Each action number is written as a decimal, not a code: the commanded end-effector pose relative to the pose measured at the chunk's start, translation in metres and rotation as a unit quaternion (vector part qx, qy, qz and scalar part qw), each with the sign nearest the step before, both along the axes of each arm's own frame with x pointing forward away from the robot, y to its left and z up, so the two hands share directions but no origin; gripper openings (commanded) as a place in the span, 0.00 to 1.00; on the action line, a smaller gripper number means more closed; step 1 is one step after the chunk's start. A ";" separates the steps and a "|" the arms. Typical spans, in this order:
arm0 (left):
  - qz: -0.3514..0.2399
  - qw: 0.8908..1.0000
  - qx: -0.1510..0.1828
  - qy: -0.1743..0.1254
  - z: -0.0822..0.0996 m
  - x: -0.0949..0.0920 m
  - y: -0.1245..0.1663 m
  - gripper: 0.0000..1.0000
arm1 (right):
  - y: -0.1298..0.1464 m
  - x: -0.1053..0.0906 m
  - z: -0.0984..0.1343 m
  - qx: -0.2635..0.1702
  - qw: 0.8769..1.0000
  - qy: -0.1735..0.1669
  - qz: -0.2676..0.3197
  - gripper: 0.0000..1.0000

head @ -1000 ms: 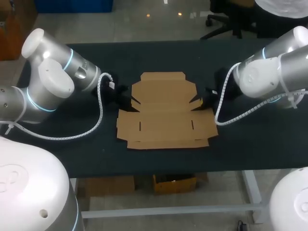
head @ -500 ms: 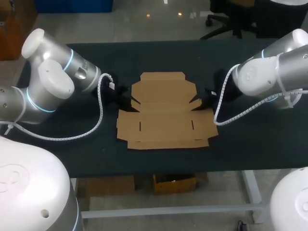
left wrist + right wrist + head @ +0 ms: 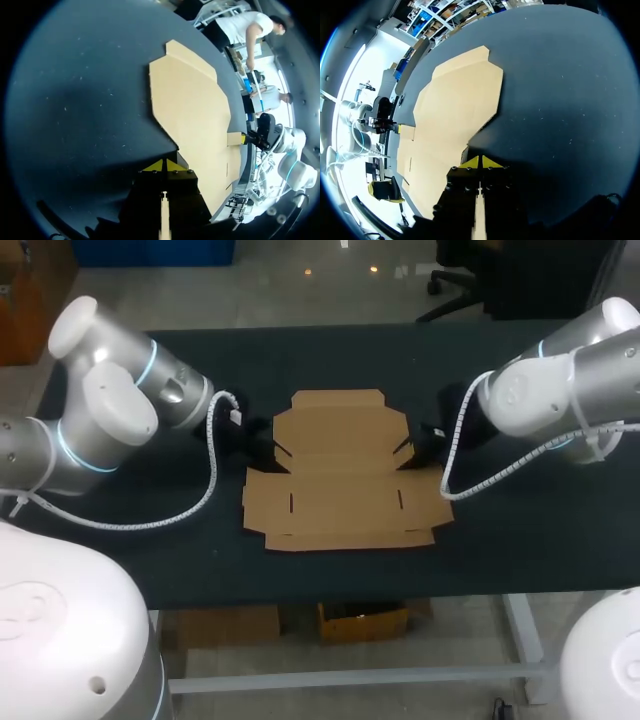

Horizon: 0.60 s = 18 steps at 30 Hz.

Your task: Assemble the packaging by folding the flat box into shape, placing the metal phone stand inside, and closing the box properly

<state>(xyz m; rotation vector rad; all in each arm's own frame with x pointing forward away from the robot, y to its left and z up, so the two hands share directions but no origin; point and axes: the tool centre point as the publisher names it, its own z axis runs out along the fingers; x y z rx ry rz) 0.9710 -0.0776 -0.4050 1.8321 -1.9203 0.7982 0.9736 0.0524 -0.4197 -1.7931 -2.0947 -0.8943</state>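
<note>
The flat brown cardboard box lies unfolded in the middle of the dark table. My left gripper rests low at the notch in the box's left edge, fingers shut and empty. In the left wrist view its yellow tips meet just at the cardboard edge. At the notch in the right edge sits my right gripper, also shut and empty. Its tips touch the corner of the cardboard. No metal phone stand shows in any view.
The dark table has bare cloth all around the box. Each wrist view shows the other arm's gripper across the sheet: the right one and the left one. White cables hang from both arms.
My right arm has edged slightly toward the box's right notch. The left arm and the cardboard have hardly moved. Both grippers stay shut.
</note>
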 end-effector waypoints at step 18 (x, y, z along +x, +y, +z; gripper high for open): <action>0.012 1.000 0.028 0.005 0.008 -0.002 -0.008 0.00 | 0.010 -0.003 0.001 -0.030 0.999 0.007 -0.017 0.00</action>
